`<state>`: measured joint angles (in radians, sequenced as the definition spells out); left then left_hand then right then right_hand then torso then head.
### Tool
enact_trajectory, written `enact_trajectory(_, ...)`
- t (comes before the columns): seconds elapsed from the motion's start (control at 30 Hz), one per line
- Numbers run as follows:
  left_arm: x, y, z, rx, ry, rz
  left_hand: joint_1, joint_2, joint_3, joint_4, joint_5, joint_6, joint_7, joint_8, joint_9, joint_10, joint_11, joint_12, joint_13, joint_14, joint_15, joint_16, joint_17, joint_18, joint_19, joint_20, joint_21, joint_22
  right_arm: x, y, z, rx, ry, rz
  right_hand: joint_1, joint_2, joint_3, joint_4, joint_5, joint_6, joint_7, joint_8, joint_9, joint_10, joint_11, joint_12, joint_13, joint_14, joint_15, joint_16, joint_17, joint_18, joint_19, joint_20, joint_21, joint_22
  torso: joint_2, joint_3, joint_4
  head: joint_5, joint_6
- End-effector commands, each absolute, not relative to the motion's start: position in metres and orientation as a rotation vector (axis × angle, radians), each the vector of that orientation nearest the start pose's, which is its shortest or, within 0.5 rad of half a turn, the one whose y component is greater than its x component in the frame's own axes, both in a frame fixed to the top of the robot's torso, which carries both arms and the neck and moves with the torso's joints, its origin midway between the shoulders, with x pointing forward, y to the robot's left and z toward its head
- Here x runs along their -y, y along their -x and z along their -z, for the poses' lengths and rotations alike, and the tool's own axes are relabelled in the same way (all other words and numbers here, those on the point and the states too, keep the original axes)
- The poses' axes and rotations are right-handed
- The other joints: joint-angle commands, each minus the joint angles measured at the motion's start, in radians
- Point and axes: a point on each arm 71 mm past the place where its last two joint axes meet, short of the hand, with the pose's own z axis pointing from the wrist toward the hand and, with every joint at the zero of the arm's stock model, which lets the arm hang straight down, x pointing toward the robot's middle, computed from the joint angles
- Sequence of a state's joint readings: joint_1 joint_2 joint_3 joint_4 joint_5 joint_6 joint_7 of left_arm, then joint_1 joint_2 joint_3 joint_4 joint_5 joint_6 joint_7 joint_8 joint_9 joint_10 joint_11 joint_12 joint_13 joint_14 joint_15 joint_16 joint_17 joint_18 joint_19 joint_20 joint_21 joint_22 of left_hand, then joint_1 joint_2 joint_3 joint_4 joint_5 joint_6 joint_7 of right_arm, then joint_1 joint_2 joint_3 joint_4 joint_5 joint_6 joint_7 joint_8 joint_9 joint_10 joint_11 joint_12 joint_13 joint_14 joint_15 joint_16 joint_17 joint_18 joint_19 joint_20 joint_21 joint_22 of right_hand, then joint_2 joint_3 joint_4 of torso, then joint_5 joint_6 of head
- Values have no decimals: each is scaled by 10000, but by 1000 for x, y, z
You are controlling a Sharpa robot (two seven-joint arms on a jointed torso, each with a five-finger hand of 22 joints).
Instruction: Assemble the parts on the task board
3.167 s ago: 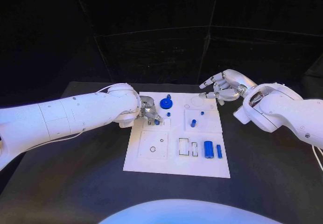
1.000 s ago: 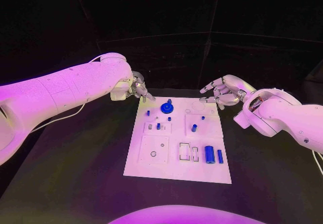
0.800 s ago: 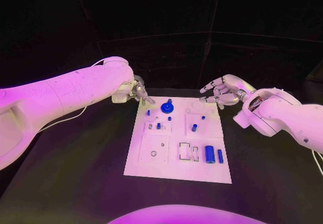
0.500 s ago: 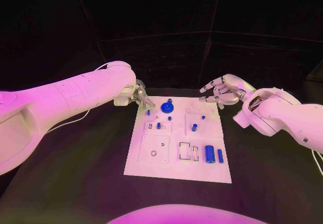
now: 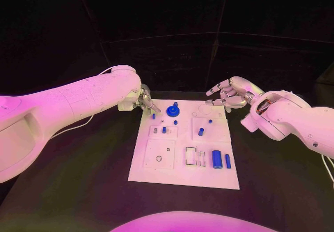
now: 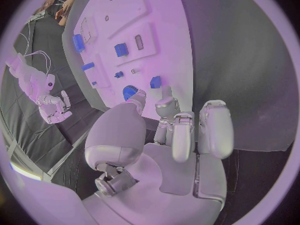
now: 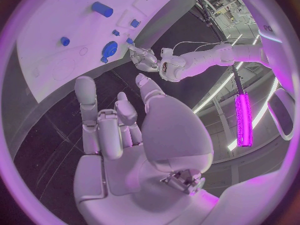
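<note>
Lying loose at the near right of the task board (image 5: pixel 182 169) on the desk (image 5: pixel 83 193), the blue cylinder (image 5: pixel 216 157) could roll if nudged, while farther off left hand (image 5: pixel 143 100) and right hand (image 5: pixel 228 94) hover empty, fingers apart, near standing pegs a descending hand might topple.

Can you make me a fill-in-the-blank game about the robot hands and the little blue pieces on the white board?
1. The task board is the colour ____.
2. The left robot hand hovers at the board's far ____ corner, as the head view shows it.
3. The right robot hand holds ____.
4. The small parts, like the big cylinder, are the colour ____.

Missing words: white; left; nothing; blue
</note>
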<state>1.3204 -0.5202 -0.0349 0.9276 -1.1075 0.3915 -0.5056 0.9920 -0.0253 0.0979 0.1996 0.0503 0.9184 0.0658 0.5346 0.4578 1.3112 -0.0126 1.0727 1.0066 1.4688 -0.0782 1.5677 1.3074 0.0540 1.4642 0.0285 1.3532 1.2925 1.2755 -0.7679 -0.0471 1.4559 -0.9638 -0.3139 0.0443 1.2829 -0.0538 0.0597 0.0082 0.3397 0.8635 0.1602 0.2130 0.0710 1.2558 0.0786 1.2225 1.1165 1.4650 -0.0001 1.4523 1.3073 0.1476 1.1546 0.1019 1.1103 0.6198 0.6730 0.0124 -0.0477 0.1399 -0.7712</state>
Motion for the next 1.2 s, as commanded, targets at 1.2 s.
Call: enact_trajectory(1.2,-224,-582,203,-24081,1856,1639,1014,452,-38,-407,-10,179,-25,-38,-172,-23,13,110,-84,1020,43,31,2634,81,30,57,76,83,178,-509,152,-16686,-1843,-10051,-14,109,36,56,65,-78,1,57,-13,-18,-72,-17,2,492,-71,-54,19,153,-7,-35,-51,0,2,-2,7,-4,-74)
